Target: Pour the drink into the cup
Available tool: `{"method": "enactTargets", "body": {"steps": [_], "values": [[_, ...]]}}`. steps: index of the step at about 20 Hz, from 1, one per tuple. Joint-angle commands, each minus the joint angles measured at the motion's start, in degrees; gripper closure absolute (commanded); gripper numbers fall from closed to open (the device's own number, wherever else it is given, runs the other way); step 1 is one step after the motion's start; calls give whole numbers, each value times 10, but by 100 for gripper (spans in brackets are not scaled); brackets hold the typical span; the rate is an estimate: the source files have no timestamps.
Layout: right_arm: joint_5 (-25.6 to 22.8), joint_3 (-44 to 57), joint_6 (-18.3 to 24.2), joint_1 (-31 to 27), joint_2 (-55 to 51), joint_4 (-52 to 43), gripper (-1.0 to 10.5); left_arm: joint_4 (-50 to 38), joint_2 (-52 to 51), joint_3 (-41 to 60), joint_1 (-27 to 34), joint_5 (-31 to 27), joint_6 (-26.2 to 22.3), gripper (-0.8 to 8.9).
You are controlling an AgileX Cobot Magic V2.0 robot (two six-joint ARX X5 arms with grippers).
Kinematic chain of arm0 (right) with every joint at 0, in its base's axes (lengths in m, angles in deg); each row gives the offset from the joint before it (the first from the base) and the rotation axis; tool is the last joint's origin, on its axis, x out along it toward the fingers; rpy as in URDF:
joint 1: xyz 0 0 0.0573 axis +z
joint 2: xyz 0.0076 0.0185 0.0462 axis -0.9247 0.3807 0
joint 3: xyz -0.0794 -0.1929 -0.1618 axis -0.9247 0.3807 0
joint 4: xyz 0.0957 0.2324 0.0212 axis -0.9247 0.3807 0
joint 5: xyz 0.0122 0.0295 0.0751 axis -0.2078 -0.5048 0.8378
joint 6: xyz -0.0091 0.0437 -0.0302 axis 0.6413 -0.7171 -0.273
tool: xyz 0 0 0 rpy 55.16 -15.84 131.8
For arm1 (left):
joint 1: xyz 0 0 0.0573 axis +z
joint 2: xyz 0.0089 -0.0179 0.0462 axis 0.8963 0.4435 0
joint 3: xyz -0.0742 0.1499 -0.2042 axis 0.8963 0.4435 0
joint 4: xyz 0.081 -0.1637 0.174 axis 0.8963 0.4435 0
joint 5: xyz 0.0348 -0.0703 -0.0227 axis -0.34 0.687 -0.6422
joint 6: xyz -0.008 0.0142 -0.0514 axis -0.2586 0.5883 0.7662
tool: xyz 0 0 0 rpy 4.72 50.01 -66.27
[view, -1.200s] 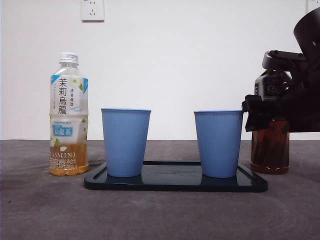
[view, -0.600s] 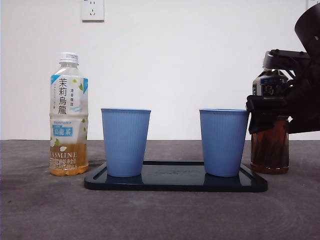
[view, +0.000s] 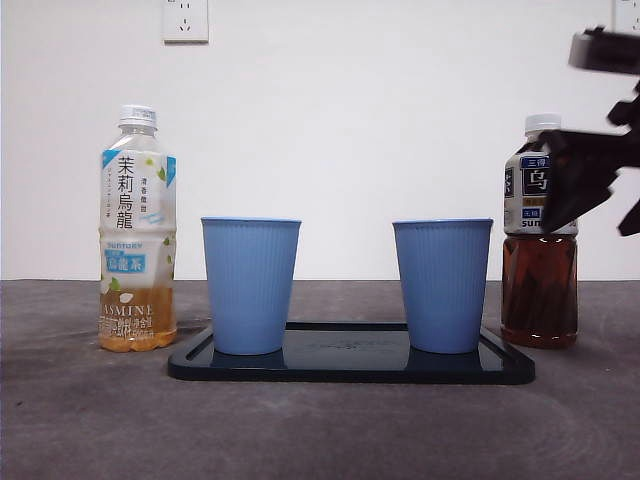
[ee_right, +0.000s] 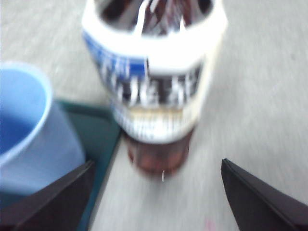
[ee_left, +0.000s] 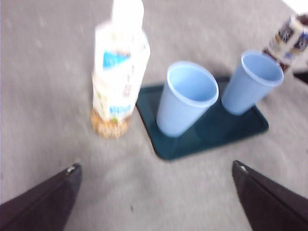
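Brown tea bottle stands upright on the table just beside the tray's end, directly ahead of the wide-open right gripper, nearest the adjacent blue cup.

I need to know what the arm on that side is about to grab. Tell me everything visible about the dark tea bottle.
The dark tea bottle is clear plastic with a white cap and a white-and-blue label bearing dark characters. Dark brown tea fills it past the label. It stands upright on the grey table, just beside the dark tray, near one blue cup. The right hand hangs open in front of it; no contact shows.
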Motion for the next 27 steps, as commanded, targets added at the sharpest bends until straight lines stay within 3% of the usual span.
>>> {"method": "enactTargets", "body": {"steps": [1,6,12,14,16,27], "values": [[1,-3,-12,14,-44,56,527,-31,8,0,-1,-2,-7,277],[3,-3,-56,70,-172,144,527,-150,30,95,-1,-2,10,241],[0,-3,-98,152,-292,216,527,-363,104,194,-27,-4,48,241],[0,-3,-102,169,-321,227,527,-402,149,207,-40,-33,48,241],[0,-3,-102,180,-340,229,527,-449,205,209,-51,-63,47,241],[0,-3,-100,183,-373,239,527,-714,460,209,-68,-95,48,247]]}}
